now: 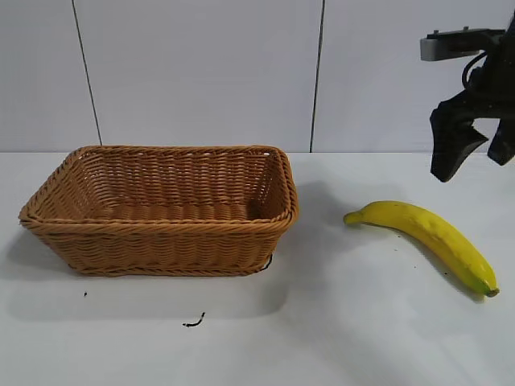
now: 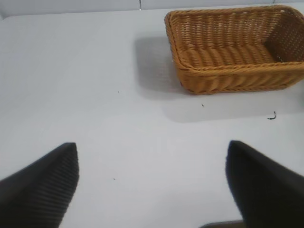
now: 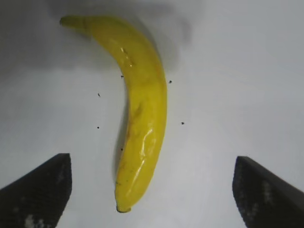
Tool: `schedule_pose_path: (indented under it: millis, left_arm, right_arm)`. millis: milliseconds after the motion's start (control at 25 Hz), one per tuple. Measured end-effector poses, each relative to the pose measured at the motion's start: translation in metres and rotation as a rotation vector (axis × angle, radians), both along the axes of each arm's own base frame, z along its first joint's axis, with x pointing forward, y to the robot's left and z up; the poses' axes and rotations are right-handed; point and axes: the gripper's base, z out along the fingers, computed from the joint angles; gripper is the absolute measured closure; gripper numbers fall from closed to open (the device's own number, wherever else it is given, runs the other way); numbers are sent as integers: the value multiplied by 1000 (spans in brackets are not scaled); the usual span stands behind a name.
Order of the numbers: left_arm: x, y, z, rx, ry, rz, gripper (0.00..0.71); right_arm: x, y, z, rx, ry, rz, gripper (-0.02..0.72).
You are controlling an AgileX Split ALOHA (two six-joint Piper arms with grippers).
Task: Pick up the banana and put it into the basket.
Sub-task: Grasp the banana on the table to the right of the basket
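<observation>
We are looking across the white tabletop (image 1: 386,338) at the basket (image 1: 161,211), which is sitting empty toward the left arm's side, while the banana (image 1: 430,238) is lying flat well apart from it on the right arm's side. Our right claw (image 1: 475,149) is hanging above the banana with its fingers spread wide and gripping nothing, and our left claw (image 2: 152,185) is waiting released over bare tabletop near the basket. We are judging the banana light, fairly firm but smooth-skinned and easily bruised, so we are favouring a gentle hold across its thick middle rather than its tapering ends.
</observation>
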Motion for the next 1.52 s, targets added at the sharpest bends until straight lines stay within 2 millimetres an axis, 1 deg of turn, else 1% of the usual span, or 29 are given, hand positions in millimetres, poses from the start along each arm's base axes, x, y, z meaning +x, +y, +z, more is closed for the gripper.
schedule_pose_path:
  millis: [120, 240, 400, 520, 640, 720, 1080, 1280, 1320, 1400, 1440, 1520]
  left_arm:
    - [0, 0, 0, 0, 0, 0, 75]
    - [0, 0, 0, 0, 0, 0, 75]
    - [0, 0, 0, 0, 0, 0, 75]
    - [0, 0, 0, 0, 0, 0, 75]
    - [0, 0, 0, 0, 0, 0, 75]
    - [0, 0, 0, 0, 0, 0, 75]
    - [0, 0, 0, 0, 0, 0, 75]
    - [0, 0, 0, 0, 0, 0, 75]
    - [0, 0, 0, 0, 0, 0, 75]
    - [0, 0, 0, 0, 0, 0, 75]
    - [0, 0, 0, 0, 0, 0, 75]
    - [0, 0, 0, 0, 0, 0, 75]
  right_arm:
    - [4, 1, -10, 13, 2, -6, 78]
    - [9, 1, -24, 16, 8, -11, 78]
    - [16, 1, -44, 14, 12, -16, 78]
    - [18, 1, -63, 14, 46, -23, 78]
    - [19, 1, -78, 17, 81, -36, 78]
    - [19, 1, -82, 19, 92, -47, 78]
    - [20, 1, -84, 21, 84, -58, 78]
    - [19, 1, -91, 27, 114, -86, 82]
    - [18, 1, -91, 29, 116, -92, 98]
    - [18, 1, -91, 29, 121, -95, 171]
    - [18, 1, -91, 28, 126, -95, 237]
    - [16, 1, -91, 26, 144, -92, 400]
